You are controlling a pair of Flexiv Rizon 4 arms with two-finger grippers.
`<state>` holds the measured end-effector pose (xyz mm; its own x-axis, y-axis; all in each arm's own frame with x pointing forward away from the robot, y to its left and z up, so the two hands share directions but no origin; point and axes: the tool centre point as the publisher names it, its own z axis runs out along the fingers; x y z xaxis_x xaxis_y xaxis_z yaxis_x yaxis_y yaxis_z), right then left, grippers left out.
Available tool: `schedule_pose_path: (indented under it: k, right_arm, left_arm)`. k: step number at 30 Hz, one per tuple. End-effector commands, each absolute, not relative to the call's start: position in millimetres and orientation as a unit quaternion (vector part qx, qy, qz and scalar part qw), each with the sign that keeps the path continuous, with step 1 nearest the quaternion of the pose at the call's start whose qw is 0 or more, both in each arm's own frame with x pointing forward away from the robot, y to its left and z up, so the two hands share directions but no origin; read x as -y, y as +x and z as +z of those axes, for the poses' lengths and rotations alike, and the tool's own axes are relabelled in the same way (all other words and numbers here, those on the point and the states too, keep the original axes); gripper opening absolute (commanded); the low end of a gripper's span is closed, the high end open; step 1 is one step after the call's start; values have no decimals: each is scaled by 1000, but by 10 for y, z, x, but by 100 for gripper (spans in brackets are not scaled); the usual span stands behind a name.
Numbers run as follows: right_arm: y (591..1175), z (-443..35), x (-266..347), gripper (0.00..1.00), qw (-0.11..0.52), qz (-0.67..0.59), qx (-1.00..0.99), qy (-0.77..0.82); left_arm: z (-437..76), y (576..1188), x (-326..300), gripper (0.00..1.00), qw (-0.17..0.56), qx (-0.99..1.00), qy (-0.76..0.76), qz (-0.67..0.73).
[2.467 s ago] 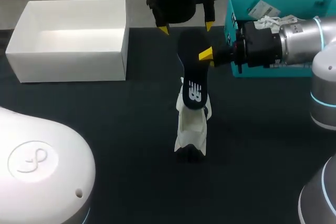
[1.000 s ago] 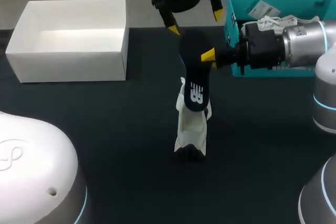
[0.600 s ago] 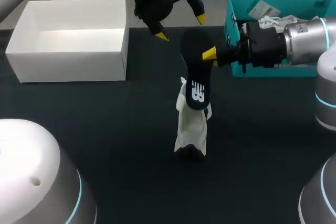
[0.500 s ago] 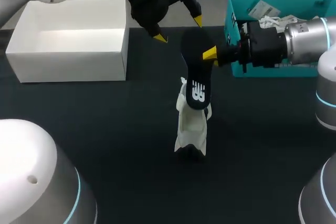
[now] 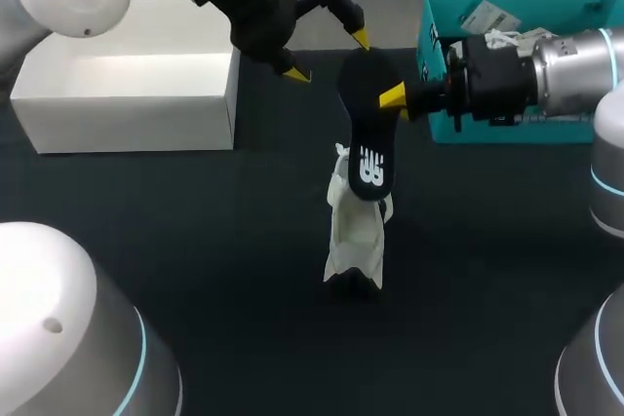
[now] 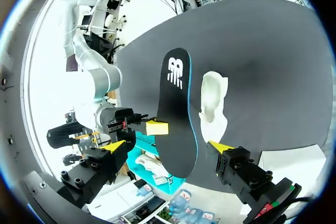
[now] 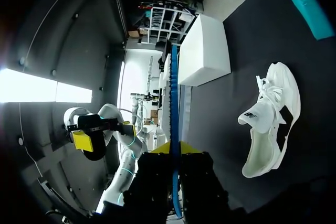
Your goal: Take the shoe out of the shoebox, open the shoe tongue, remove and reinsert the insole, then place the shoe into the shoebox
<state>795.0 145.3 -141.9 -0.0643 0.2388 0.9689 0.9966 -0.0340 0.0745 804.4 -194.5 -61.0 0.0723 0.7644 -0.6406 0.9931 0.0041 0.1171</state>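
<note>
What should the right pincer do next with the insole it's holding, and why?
Probably pass the insole to the left pincer: the right pincer holds it near one end, its other end hangs over the shoe, and the left pincer is open.

A white logo (image 5: 371,165) marks the black insole (image 5: 365,109); print on the shoe tongue (image 7: 258,116) is unreadable.

Two shoes (image 5: 356,231), one insole (image 5: 369,129), one white box (image 5: 127,124), one teal box (image 5: 427,17)
</note>
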Motion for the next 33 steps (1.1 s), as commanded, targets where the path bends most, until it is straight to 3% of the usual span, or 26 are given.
schedule_pose_path:
  k: [1,26,33]
  right_arm:
    - [7962,-1401,-1456,0,407,-464,563,-549]
    - [8058,-1271,-1448,0,447,-508,521,-520]
    - [8071,-1218,-1445,0,453,-512,520,-512]
  left_arm:
    - [-783,8073,1892,100,331,-630,653,-259]
    - [-1024,8329,1916,100,488,-546,608,-307]
    - [-1094,8315,1996,100,496,-530,598,-339]
